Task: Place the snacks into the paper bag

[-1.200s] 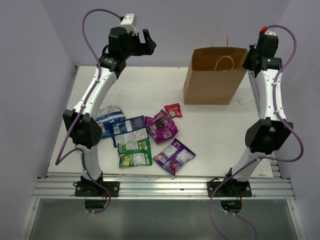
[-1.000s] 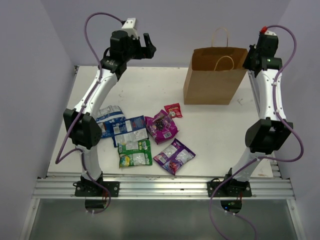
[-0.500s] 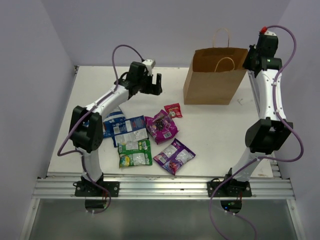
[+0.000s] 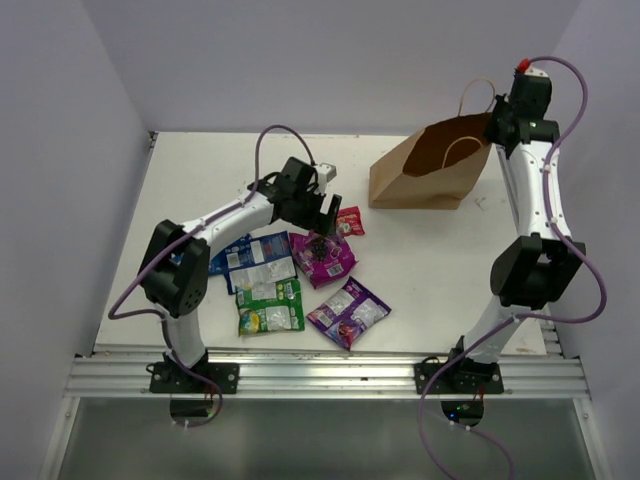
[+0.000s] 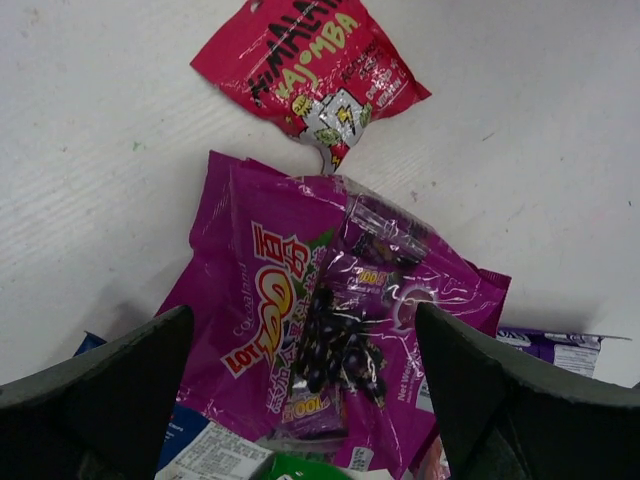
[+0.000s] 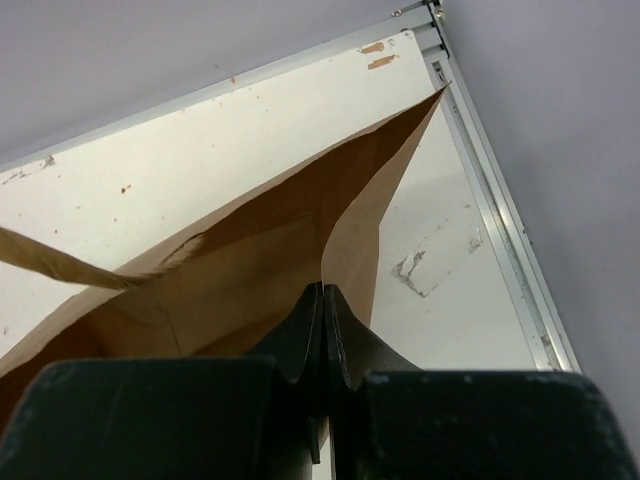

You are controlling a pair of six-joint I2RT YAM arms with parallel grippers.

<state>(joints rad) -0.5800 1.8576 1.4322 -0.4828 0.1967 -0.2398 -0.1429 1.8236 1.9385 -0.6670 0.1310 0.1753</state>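
From above, my left claw [image 4: 322, 212] covers the far edge of the magenta packet [image 4: 327, 255]. My left arm [image 4: 215, 215] hides most of one blue-white packet [image 4: 222, 243], and I cannot read any print there. The wrist view shows that claw spread wide and empty over the magenta packet, with the small red packet [image 5: 310, 75] just beyond. My right claw [image 6: 322, 300] is pinched tight on the rim of the paper bag [image 4: 425, 165], which leans at the far right; I cannot see its bottom. The second blue-white packet [image 4: 258, 262], green packet [image 4: 270, 307] and purple packet [image 4: 348, 311] lie near-left on the white surface [image 4: 440, 270], with pale lilac walls [image 4: 60, 120] around.
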